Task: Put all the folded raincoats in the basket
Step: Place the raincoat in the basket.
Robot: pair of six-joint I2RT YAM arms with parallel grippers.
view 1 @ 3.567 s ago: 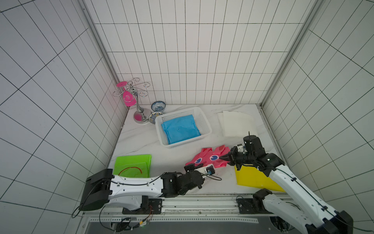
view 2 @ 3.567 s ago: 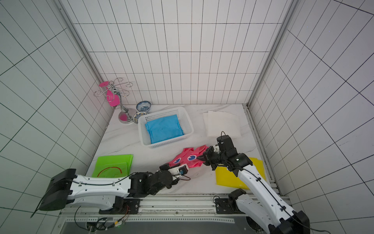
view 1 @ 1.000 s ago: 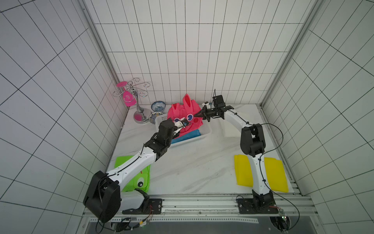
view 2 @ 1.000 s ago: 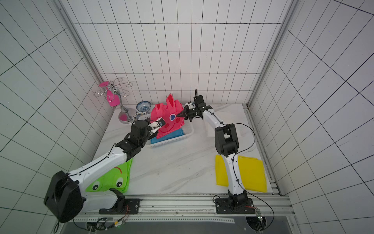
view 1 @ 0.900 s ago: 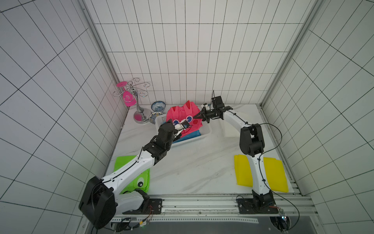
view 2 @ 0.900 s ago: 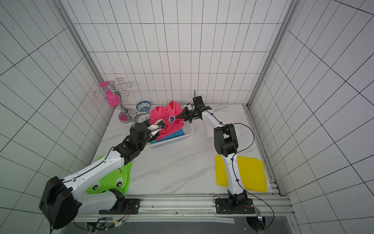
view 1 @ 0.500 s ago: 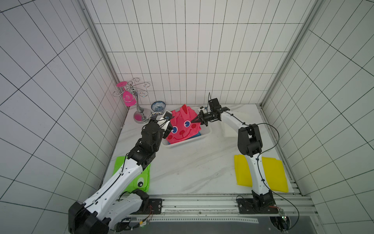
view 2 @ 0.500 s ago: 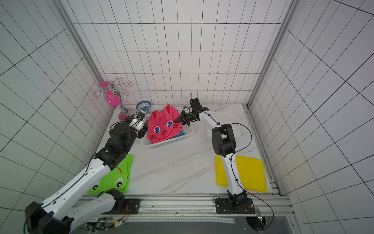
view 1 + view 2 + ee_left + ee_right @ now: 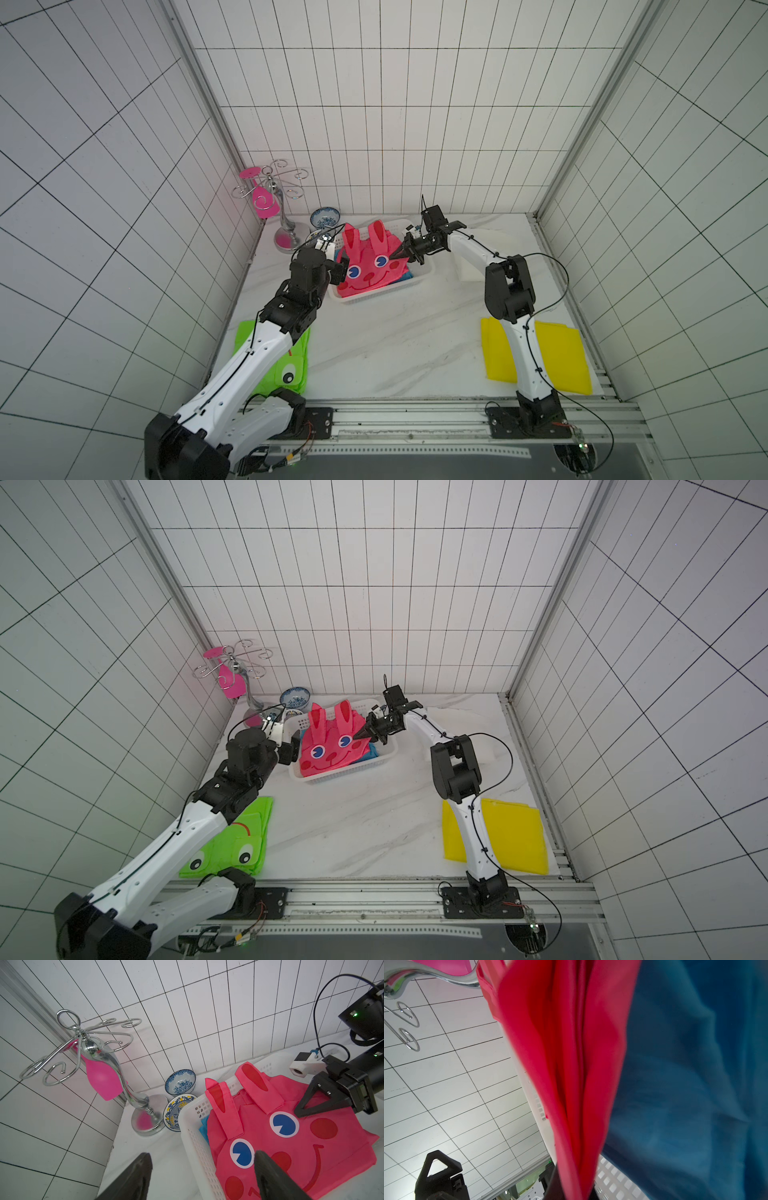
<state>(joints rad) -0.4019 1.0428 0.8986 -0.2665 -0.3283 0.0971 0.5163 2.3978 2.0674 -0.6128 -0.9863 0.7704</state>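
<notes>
Since a second ago the pink raincoat (image 9: 368, 270) has come down from the air above the basket (image 9: 374, 298). It now lies in the basket with the rabbit face up and the ears toward the back wall. It covers most of the basket and rests on a blue folded cloth (image 9: 685, 1084); a little of this blue shows at the edges in both top views.

The left gripper (image 9: 338, 269) has let go and drawn back to the left end of the basket. Its jaws stand wide apart and hold nothing. From the left wrist camera one finger (image 9: 268, 1169) is over the raincoat and the other is over the table outside the basket wall (image 9: 197, 1147).

The right gripper (image 9: 392, 260) is closed on the right edge of the raincoat, and the right wrist camera shows the pink folds (image 9: 571, 1064) running down into its jaws.

A green raincoat (image 9: 232, 845) and a yellow one (image 9: 511, 837) lie on the table near the front.
</notes>
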